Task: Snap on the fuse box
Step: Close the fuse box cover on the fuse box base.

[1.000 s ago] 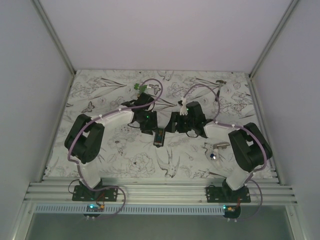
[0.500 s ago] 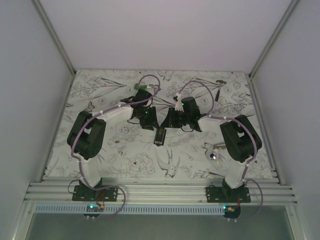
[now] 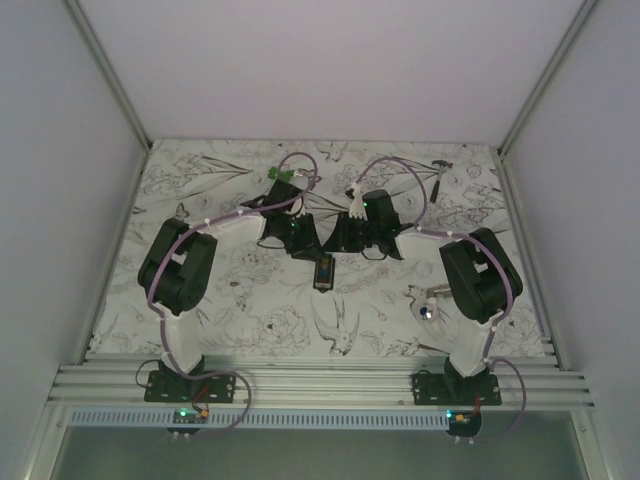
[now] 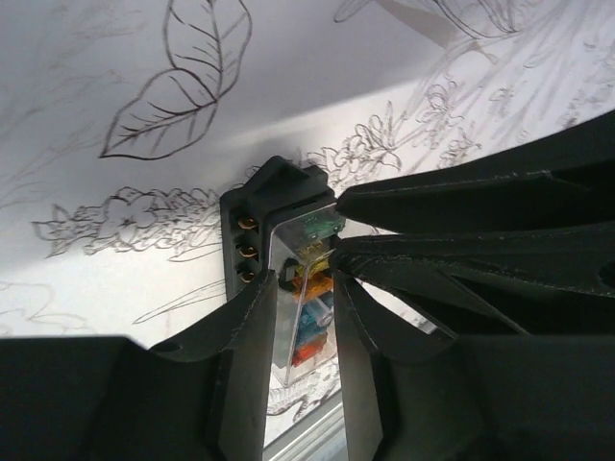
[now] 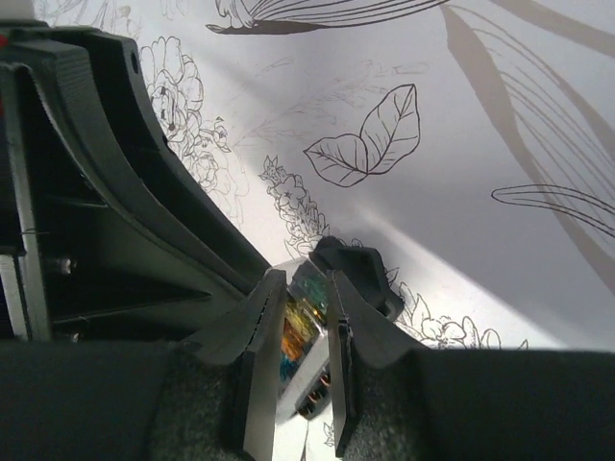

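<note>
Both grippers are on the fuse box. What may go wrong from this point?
1. The left gripper and the right gripper pinch the same small fuse box very close together, so their fingers may collide or pull against each other.
2. The fingers press on the clear cover. An uneven squeeze could seat it crooked, or let the box twist and slip out.

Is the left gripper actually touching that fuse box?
Touching. The left wrist view shows the left gripper pressed against both sides of the fuse box, with no gap.
</note>
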Controlling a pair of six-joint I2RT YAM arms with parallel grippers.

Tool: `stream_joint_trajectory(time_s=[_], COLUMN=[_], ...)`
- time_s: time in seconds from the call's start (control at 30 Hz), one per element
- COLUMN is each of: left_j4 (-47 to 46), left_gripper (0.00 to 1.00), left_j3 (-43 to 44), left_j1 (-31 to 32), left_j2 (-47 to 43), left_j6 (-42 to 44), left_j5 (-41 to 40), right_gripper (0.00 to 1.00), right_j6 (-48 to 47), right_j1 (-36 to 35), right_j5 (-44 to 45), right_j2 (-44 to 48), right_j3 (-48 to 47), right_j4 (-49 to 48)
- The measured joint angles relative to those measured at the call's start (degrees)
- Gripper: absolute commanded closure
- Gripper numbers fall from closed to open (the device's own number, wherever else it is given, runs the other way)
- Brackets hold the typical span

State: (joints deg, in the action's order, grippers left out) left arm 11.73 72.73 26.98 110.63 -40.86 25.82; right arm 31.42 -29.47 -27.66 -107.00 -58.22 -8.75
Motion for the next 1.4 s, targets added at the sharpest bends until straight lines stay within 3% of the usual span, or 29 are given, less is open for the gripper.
stream_joint_trajectory(time_s=[0.23, 0.43, 0.53, 0.73, 0.97, 1.4], left_j4=[-8.35, -10.43, -11.28, -10.03, -6.86, -5.38], left_gripper=[0.63, 0.5, 0.44, 0.37, 0.34, 0.32], left_j3=[-7.56, -9.11, -10.95, -15.06, -16.44, -18.91], left_j1=[1.31, 5.75, 6.23, 4.48, 3.56, 1.86], left_j2=[-2.16, -2.32, -3.5, -8.26, -12.81, -14.97], left_j6=[-5.66, -8.44, -9.16, -8.13, -4.31, -1.46], left_j5=[6.05, 6.01, 4.87, 1.03, -2.01, -4.22], right_gripper=[0.65, 0.54, 0.49, 0.47, 0.49, 0.69], right_j6=[-4.76, -9.7, -10.8, -12.57, -13.9, -12.63], right_j1=[-0.13, -1.11, -1.16, -1.49, -3.72, -6.73], right_j5=[-0.11, 2.27, 5.18, 11.23, 15.21, 15.85], right_j2=[-1.44, -1.53, 1.22, 10.6, 15.58, 10.88], right_j3=[-3.72, -8.17, -7.76, -5.75, -3.15, -2.64], right_j4=[7.13, 12.61, 15.39, 21.97, 29.46, 32.46])
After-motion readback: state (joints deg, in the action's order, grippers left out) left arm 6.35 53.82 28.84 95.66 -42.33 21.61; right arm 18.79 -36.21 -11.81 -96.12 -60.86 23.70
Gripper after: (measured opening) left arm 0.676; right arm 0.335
